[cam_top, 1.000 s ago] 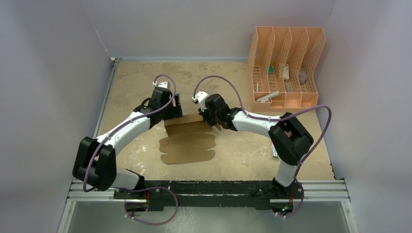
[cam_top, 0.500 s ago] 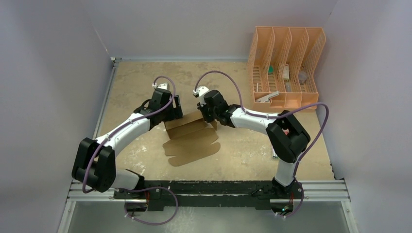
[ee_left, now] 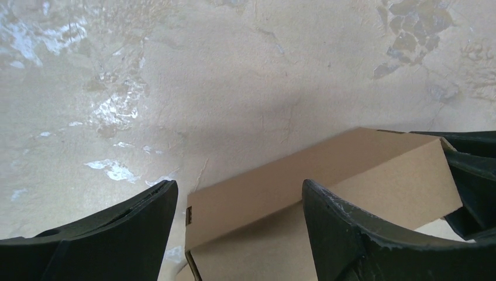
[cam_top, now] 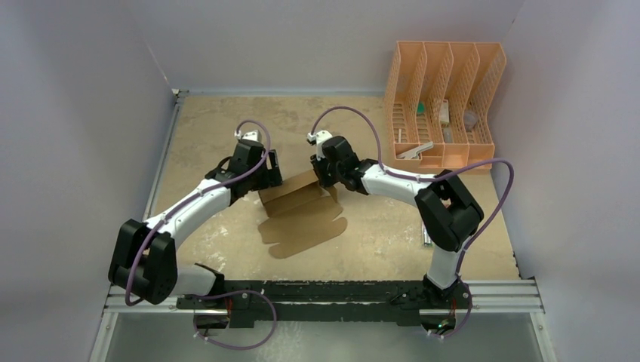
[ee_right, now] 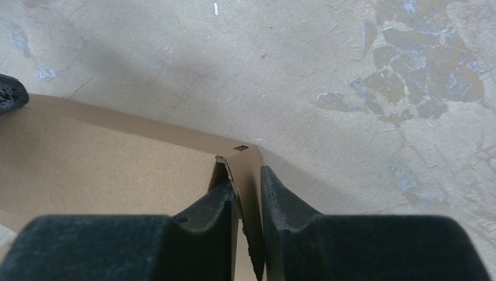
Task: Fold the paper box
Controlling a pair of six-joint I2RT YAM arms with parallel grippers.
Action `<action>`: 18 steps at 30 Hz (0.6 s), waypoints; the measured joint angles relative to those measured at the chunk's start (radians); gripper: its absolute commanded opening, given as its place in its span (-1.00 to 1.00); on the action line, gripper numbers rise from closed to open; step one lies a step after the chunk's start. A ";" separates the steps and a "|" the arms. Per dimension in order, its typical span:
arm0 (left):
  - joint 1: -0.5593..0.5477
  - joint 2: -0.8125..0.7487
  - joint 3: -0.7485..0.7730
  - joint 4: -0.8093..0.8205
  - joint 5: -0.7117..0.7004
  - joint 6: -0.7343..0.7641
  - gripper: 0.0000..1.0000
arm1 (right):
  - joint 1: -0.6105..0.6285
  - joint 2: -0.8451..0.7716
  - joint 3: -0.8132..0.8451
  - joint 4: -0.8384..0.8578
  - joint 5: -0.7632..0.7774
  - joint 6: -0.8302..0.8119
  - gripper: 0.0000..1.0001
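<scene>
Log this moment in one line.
left end effector: open at paper box corner | right end effector: shut on its flap | fold: unfinished

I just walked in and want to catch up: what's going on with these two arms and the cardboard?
Two robot arms are folding a paper box. The right pincer is clamped on a flap at the right end of the raised far panel. The left pincer hangs open over that panel's left end, gripping nothing. The near part of the sheet lies flat on the table.

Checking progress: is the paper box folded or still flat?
Partly folded. The paper box has its far panel raised, pinched by the right gripper; near flaps lie flat.
</scene>
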 measured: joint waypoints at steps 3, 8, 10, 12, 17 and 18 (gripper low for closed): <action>0.000 -0.005 0.035 -0.028 0.008 0.048 0.56 | 0.000 0.000 0.000 0.008 -0.002 -0.018 -0.58; -0.003 -0.029 0.074 -0.028 0.068 0.110 0.57 | 0.000 0.003 0.000 0.029 -0.004 -0.051 -0.59; -0.010 -0.032 0.074 -0.021 0.092 0.126 0.58 | 0.000 0.004 0.000 0.036 -0.004 -0.062 -0.58; -0.022 -0.032 0.074 -0.012 0.117 0.141 0.58 | 0.000 0.006 0.000 0.044 -0.004 -0.072 -0.58; -0.040 0.003 0.074 0.026 0.138 0.167 0.57 | 0.000 0.019 0.000 0.059 -0.005 -0.085 -0.57; -0.040 0.019 0.074 0.032 0.139 0.170 0.57 | 0.000 0.021 0.000 0.059 -0.005 -0.086 -0.56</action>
